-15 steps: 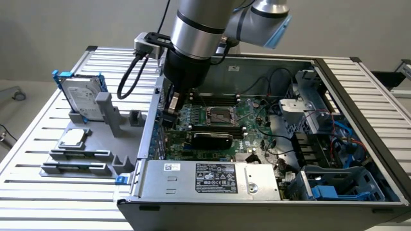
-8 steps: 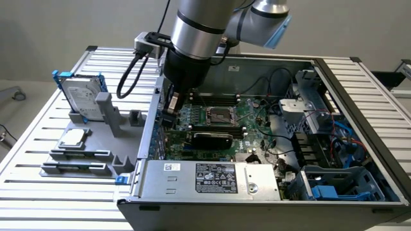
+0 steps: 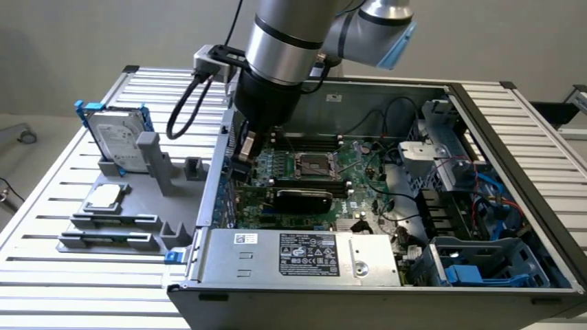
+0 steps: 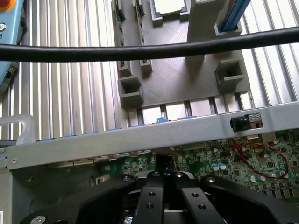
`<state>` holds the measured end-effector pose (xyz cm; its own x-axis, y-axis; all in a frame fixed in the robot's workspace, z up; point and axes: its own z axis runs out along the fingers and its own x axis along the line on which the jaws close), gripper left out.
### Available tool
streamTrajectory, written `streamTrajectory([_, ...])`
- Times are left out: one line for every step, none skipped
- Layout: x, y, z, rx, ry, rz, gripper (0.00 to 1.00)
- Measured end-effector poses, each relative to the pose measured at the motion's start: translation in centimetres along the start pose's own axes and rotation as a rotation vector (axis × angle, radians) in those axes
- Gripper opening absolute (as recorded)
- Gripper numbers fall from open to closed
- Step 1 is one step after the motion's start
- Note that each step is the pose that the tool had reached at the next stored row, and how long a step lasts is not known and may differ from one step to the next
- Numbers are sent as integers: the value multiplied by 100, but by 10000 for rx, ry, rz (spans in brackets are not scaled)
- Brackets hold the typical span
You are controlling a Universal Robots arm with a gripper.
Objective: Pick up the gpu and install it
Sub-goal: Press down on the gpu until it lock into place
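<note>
The black two-fingered gripper (image 4: 163, 179) stood closed, its fingers (image 4: 150, 196) pressed together with nothing visible between them, just inside the left wall of the open grey desktop computer case (image 3: 458, 103). In the wrist view the fingertips hung directly above the green motherboard (image 4: 261, 158), beside the case's grey metal side rail (image 4: 140, 135).

The gpu (image 3: 301, 199), a flat card with a black rounded cooler, lay a short way off from the gripper, farther into the case, already sitting on the motherboard just in front of the square silver processor socket (image 3: 312, 165). Its long axis ran parallel to the black memory slots (image 3: 312, 141), along the board away from the gripper's side wall. It appeared seated rather than held, so the installing looked done or nearly so, though the slot contact itself could not be made out.

In front of that, the silver power supply box (image 3: 303, 258) carried a black label with white print, too small to read. Outside the case, on the slatted aluminium tabletop (image 3: 55, 206), a grey moulded parts holder (image 3: 137, 220) kept a silver hard drive in a blue frame (image 3: 115, 134) and a small square silver processor chip (image 3: 106, 196).
</note>
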<state>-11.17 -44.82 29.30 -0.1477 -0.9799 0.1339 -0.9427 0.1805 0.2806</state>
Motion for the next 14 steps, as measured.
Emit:
streamTrajectory([-1,-1,0,-9,-13,47,11])
streamTrajectory([-2,-1,0,-18,-27,97,11])
streamTrajectory([-2,-1,-1,-29,-40,148,11])
streamTrajectory([-2,-1,-1,-41,-54,203,11])
streamTrajectory([-3,-1,-2,-54,-71,268,11])
streamTrajectory([-3,-1,-2,-66,-87,330,11])
streamTrajectory([-4,-1,-2,-79,-104,393,11])
streamTrajectory([-4,-1,-2,-91,-122,455,11])
streamTrajectory([-4,-1,-2,-102,-140,518,11])
streamTrajectory([-5,-1,-2,-115,-158,583,11])
streamTrajectory([-5,-1,-2,-127,-175,646,11])
streamTrajectory([-6,-1,-3,-140,-192,711,11])
streamTrajectory([-6,-2,-2,-152,-210,776,11])
streamTrajectory([-6,-2,-3,-165,-227,844,11])
